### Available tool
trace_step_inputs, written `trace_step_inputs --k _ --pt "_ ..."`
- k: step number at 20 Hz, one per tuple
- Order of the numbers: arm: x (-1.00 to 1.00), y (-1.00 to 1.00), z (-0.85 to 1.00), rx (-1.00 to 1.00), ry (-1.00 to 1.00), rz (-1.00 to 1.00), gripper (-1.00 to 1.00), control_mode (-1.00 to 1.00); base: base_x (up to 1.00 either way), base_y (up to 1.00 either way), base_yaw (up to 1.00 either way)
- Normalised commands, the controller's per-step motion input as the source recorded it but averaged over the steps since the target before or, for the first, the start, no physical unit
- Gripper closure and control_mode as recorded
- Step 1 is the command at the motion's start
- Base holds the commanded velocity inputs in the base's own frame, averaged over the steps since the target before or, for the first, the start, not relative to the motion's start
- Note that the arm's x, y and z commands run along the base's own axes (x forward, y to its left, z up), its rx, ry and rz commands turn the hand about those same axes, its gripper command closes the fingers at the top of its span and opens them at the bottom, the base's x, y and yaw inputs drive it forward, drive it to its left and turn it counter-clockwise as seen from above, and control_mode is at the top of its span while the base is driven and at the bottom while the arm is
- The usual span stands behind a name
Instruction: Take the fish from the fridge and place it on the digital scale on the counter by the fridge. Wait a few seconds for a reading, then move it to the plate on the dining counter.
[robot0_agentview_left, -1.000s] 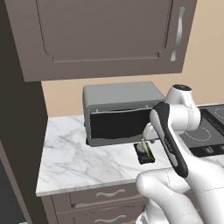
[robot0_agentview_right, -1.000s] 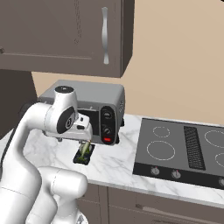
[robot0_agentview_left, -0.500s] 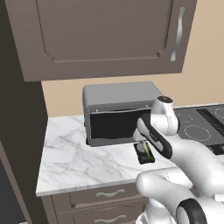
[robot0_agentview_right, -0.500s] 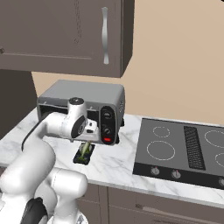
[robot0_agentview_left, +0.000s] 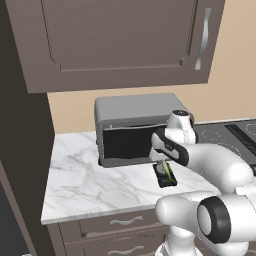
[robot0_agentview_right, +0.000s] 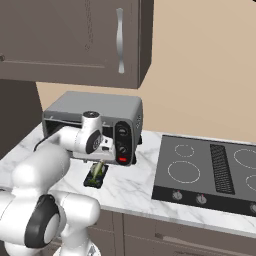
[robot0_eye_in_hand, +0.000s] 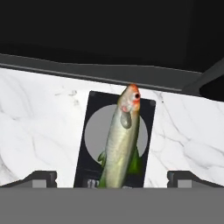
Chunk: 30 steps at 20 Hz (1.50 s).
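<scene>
Marble makes up the biggest surface here: the counter (robot0_agentview_left: 90, 180), broad, white with grey veins, smooth and hard, with dark drawers under it. On it stands the toaster oven (robot0_agentview_left: 135, 127), a boxy grey metal case with a dark glass front. Just in front of that lies the digital scale (robot0_eye_in_hand: 116, 140) — a flat black oblong slab with a pale round disc in its middle. The fish (robot0_eye_in_hand: 121, 140) lies lengthwise on the scale, slender, silvery-olive, red at the snout, its body looking slick and rounded.

The gripper (robot0_eye_in_hand: 111, 178) hangs just above with its fingers spread wide, one on either side of the fish and clear of it, holding nothing.

Risk, as I judge it: the fish is narrow and curved — a closing pinch off its midline could squirt it sideways off the slab, or a low descent could push the light scale across the polished stone toward the oven.
</scene>
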Motion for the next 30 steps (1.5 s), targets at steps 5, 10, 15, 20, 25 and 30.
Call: trace_step_inputs --k 5,10,15,20,25,30 --pt "0.0 -0.01 -0.37 0.0 0.0 0.0 -1.0 -1.0 0.0 0.0 0.0" --pt "0.0 -0.03 -0.19 0.01 0.0 0.0 -1.0 -1.0 0.0 0.0 0.0" --pt "-0.01 0.0 -0.22 0.01 0.0 0.0 -1.0 -1.0 0.0 0.0 0.0" --pt "0.0 0.0 -0.2 0.0 0.0 0.0 -1.0 -1.0 0.0 0.0 0.0" --pt "0.0 0.0 -0.04 0.0 0.0 0.0 -1.0 -1.0 0.0 0.0 0.0" --pt "0.0 0.0 -0.03 0.0 0.0 0.0 -1.0 -1.0 0.0 0.0 0.0"
